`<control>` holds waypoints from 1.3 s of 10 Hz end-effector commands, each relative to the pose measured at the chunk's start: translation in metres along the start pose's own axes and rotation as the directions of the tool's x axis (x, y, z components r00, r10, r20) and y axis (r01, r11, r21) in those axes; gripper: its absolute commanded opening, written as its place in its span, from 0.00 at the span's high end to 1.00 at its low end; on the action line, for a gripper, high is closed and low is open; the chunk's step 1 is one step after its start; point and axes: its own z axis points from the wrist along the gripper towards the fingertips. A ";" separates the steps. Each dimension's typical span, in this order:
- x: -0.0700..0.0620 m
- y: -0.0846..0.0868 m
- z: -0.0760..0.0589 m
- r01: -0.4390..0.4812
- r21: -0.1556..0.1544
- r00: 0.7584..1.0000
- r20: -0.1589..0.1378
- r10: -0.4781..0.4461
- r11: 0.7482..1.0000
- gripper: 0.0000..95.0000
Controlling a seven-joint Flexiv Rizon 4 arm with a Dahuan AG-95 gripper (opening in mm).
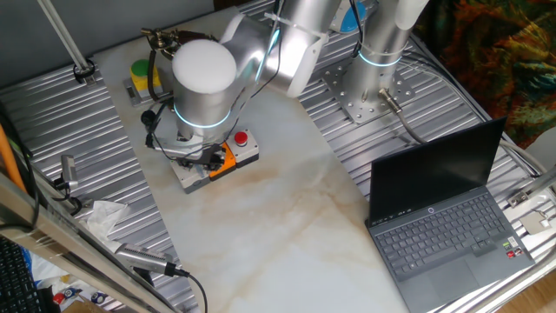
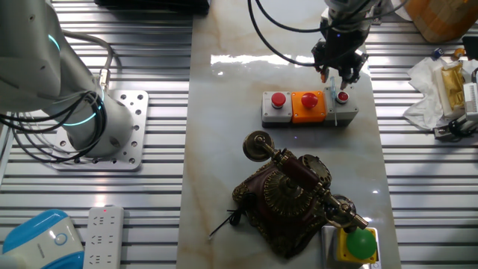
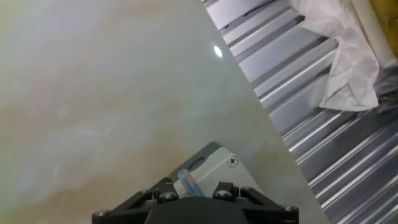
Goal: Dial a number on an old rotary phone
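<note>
The old rotary phone [image 2: 287, 198], dark reddish-brown with brass filigree, stands on the marble slab near the front of the other fixed view, its handset on the cradle. In one fixed view the arm hides it except for a brass tip [image 1: 165, 36]. My gripper [image 2: 340, 71] hangs over the right end of a grey button box [image 2: 310, 108], well away from the phone. It is partly open above a thin clear stick [image 2: 334, 97] that lies across the box. The hand view shows the stick [image 3: 186, 182] beyond the fingers and a corner of the box [image 3: 217, 165].
The grey box [image 1: 217, 161] has red buttons and an orange middle section. A yellow box with a green button [image 2: 358, 245] stands beside the phone. Crumpled tissue [image 2: 429, 71] lies on the ribbed metal to the right. An open laptop [image 1: 443, 217] sits at the table's corner. The arm's base [image 2: 112, 123] is at left.
</note>
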 end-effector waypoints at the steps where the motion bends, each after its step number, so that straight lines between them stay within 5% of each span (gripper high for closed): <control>1: 0.000 0.000 0.000 0.014 0.002 1.000 0.003 -0.014 1.000 0.60; 5: 0.000 0.000 0.000 0.055 0.011 0.998 0.011 -0.055 0.998 0.60; 6: 0.000 0.000 0.000 0.076 0.016 0.997 0.016 -0.076 0.997 0.80; 12: 0.000 0.000 0.000 0.152 0.048 0.988 0.027 -0.153 0.987 0.80; 13: 0.000 0.000 0.000 0.168 0.052 0.985 0.030 -0.170 0.984 0.60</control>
